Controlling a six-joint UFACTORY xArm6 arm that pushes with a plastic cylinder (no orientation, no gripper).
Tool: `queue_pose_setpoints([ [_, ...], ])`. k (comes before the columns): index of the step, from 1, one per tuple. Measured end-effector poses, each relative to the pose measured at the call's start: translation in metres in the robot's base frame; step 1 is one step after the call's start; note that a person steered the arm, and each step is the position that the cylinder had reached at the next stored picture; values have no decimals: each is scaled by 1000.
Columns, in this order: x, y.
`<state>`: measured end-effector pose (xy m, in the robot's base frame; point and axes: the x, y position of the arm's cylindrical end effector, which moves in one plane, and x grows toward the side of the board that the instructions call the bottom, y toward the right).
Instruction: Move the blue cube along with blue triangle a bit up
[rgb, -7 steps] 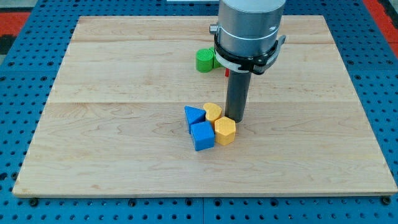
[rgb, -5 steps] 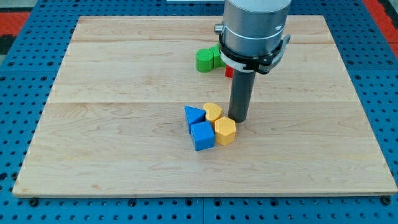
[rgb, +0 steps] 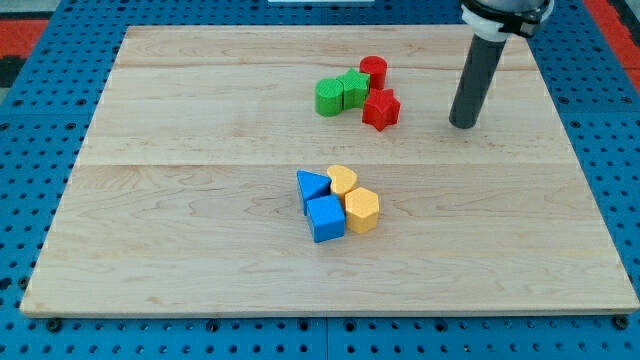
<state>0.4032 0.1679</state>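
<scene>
The blue cube (rgb: 325, 218) sits near the board's middle, touching the blue triangle (rgb: 312, 186) just above and to its left. A yellow rounded block (rgb: 343, 181) and a yellow hexagon block (rgb: 362, 210) press against their right sides. My tip (rgb: 462, 124) is far off at the view's upper right, well clear of the blue blocks and to the right of the red blocks.
Two green blocks (rgb: 329, 97) (rgb: 353, 88) stand at the upper middle, with a red cylinder (rgb: 373, 72) and a red star-like block (rgb: 381, 109) beside them. The wooden board (rgb: 200, 250) lies on a blue pegboard.
My tip has left the spot beside the yellow blocks and moved up and to the right. The red blocks, mostly hidden before, now show. The blue and yellow blocks have not moved.
</scene>
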Motion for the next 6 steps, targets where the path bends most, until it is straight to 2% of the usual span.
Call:
queue_pose_setpoints([
  [1, 57, -27],
  [2, 93, -27],
  [3, 155, -57],
  [4, 155, -128],
  [6, 123, -161],
])
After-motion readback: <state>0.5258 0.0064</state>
